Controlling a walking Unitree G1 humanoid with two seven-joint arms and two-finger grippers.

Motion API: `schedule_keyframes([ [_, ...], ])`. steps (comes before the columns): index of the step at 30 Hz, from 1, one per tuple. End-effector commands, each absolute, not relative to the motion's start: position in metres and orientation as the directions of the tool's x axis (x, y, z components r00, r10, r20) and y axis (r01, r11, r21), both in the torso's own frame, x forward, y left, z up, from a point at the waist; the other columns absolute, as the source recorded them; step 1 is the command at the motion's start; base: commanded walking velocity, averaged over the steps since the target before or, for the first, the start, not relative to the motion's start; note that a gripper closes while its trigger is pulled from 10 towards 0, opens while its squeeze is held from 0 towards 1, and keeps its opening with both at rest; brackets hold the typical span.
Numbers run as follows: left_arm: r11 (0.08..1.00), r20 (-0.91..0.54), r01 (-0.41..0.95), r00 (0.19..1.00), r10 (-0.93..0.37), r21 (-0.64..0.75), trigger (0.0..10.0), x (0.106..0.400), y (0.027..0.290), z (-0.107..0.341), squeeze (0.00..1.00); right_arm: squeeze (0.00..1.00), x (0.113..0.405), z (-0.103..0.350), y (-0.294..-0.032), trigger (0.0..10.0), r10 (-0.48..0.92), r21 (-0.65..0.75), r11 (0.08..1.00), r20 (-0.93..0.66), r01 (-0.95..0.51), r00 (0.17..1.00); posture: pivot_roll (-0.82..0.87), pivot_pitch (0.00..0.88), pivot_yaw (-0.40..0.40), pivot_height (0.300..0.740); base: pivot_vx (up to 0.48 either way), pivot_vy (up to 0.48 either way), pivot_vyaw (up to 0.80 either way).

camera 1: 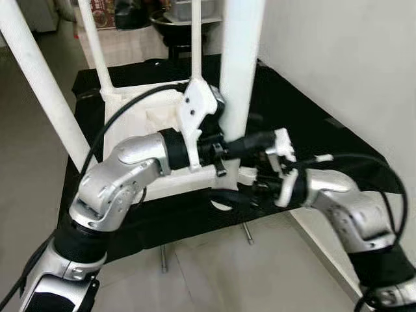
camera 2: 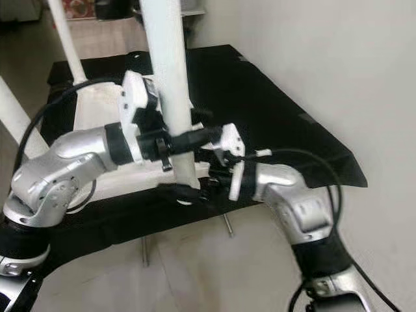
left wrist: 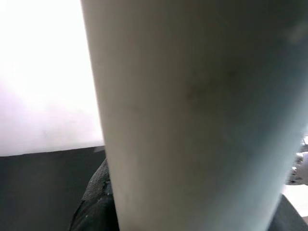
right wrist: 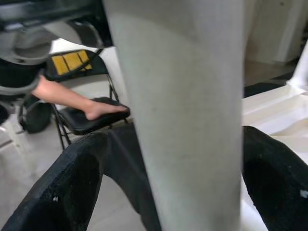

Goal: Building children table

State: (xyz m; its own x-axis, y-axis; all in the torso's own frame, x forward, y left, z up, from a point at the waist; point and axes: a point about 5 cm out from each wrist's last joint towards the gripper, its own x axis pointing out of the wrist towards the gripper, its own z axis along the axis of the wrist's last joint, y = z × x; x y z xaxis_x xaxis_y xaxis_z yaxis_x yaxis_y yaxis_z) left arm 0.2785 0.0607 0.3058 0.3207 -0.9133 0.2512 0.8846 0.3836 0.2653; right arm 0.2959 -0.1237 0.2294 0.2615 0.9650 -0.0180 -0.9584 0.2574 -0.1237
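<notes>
A small white children's table [camera 1: 140,110] lies upside down on a black work table [camera 1: 305,123]. Its legs stick up into the air. The nearest white leg [camera 1: 239,65] is held in the air by the grippers near the near right corner of the little table, close to the near edge of the black table.

The left gripper [camera 1: 250,144] reaches in from the left. Its black fingers [camera 1: 257,140] are on both sides of that leg, one in front and one behind, touching it, near the bottom. In the left wrist view the leg [left wrist: 192,115] is pressed up very close. The pictures do not let me tell if these fingers are squeezing the leg or just touching it.

The right gripper [right wrist: 192,159] comes in from the right, a bit lower down. Its two thick black fingers [right wrist: 72,183] sit one on each side of the same leg [right wrist: 187,120], with a gap on one side, so it is open around the leg near the bottom.

Three more white legs [camera 1: 39,78] stand up on the left and far side. The wall [camera 1: 344,58] on the right is pale. The floor [camera 1: 214,273] below is light.

In the right wrist view, a person's bare foot rests on the seat of a black folding chair [right wrist: 84,120] well behind the leg.
</notes>
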Motion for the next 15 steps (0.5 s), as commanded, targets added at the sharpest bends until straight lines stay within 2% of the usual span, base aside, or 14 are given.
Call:
schedule_keyframes([
  [1, 0.372, 0.258, 0.892, 0.307, -0.916, 0.258, 0.0, 0.276, 0.057, 0.305, 0.0, 0.0, 0.297, 0.225, -0.111, 10.0, 0.968, -0.138, 0.238, -0.047, -0.961, 0.246, -0.08, 0.054, -0.027, 0.74, 0.0, 0.0, 0.0],
  [4, 0.376, 0.262, 0.89, 0.31, -0.914, 0.258, 0.0, 0.277, 0.057, 0.306, 0.0, 0.0, 0.298, 0.224, -0.109, 10.0, 0.966, -0.134, 0.247, -0.047, -0.96, 0.255, -0.08, 0.053, -0.028, 0.74, 0.0, 0.0, 0.0],
  [5, 0.379, 0.267, 0.889, 0.312, -0.912, 0.257, 0.0, 0.278, 0.057, 0.307, 0.0, 0.0, 0.298, 0.223, -0.106, 5.4, 0.964, -0.136, 0.255, -0.047, -0.957, 0.263, -0.08, 0.055, -0.027, 0.74, 0.0, 0.0, 0.0],
  [6, 0.381, 0.271, 0.888, 0.312, -0.911, 0.257, 0.0, 0.278, 0.057, 0.308, 0.0, 0.0, 0.298, 0.223, -0.105, 3.8, 0.963, -0.136, 0.259, -0.045, -0.956, 0.267, -0.08, 0.055, -0.027, 0.74, 0.0, 0.0, 0.0],
  [7, 0.382, 0.273, 0.887, 0.312, -0.91, 0.258, 0.0, 0.278, 0.057, 0.309, 0.0, 0.0, 0.299, 0.223, -0.104, 0.6, 0.962, -0.137, 0.263, -0.044, -0.955, 0.271, -0.08, 0.054, -0.028, 0.74, 0.0, 0.0, 0.0],
  [8, 0.383, 0.275, 0.887, 0.312, -0.909, 0.258, 0.0, 0.278, 0.057, 0.309, 0.0, 0.0, 0.299, 0.222, -0.103, 0.0, 0.96, -0.14, 0.268, -0.044, -0.953, 0.277, -0.08, 0.054, -0.028, 0.74, 0.0, 0.0, 0.0],
  [15, 0.391, 0.29, 0.885, 0.317, -0.903, 0.253, 0.0, 0.279, 0.058, 0.312, 0.0, 0.0, 0.303, 0.222, -0.098, 0.0, 0.944, -0.136, 0.323, -0.018, -0.936, 0.329, -0.08, 0.055, -0.026, 0.74, 0.0, 0.0, 0.0],
])
